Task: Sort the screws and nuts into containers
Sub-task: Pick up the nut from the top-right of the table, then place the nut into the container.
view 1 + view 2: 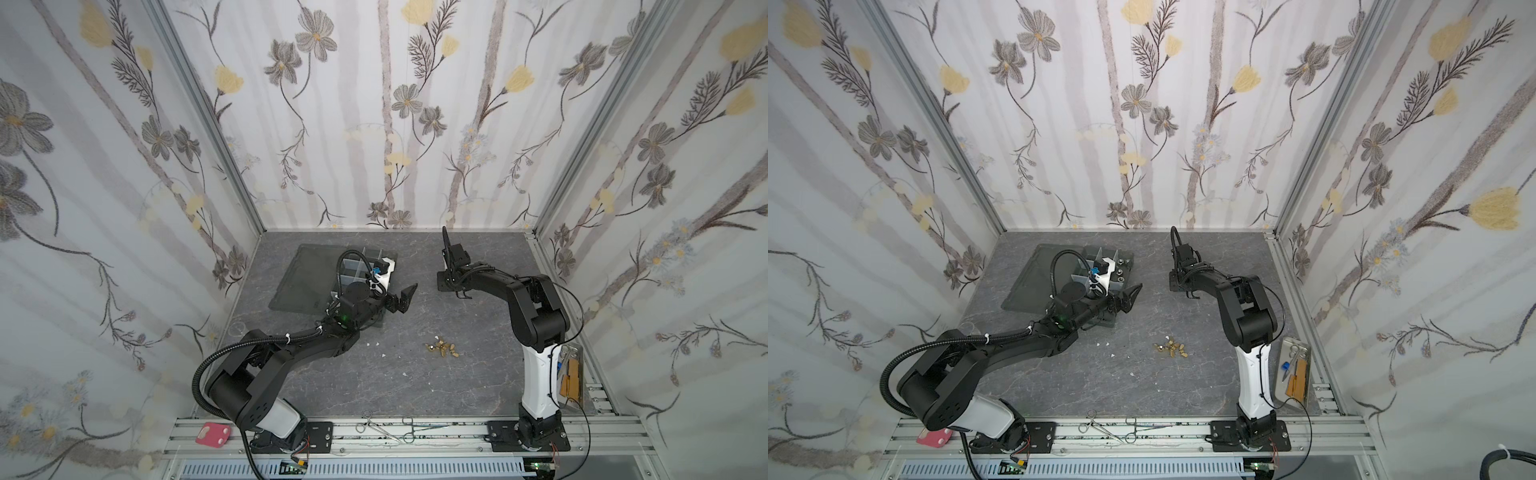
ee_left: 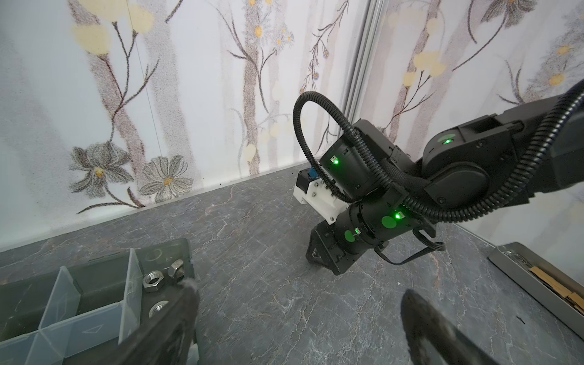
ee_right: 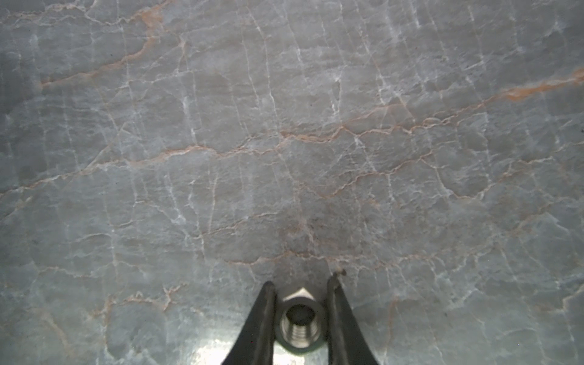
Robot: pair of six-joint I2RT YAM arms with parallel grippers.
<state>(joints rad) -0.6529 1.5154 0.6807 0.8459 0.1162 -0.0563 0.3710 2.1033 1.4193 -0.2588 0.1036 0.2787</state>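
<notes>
My right gripper (image 3: 301, 281) is shut on a silver hex nut (image 3: 300, 335); both black fingers press its flats, just over the marble-patterned table. In both top views this gripper (image 1: 444, 286) points steeply down at the back middle of the table, and the nut is hidden there. My left gripper (image 2: 298, 289) hangs open and empty beside the dark grey organizer box (image 2: 94, 284), whose end cell holds silver nuts (image 2: 151, 281). The box (image 1: 361, 266) lies at the back left with its lid (image 1: 307, 274) flat open. A pile of small brass pieces (image 1: 442, 348) lies mid-table.
A few white specks (image 1: 376, 345) lie left of the brass pile. A metal tray (image 1: 571, 374) with tools stands at the right edge behind the right arm's base. Forceps (image 1: 386, 428) and a pink pad (image 1: 214, 433) rest on the front rail. Floral walls enclose three sides.
</notes>
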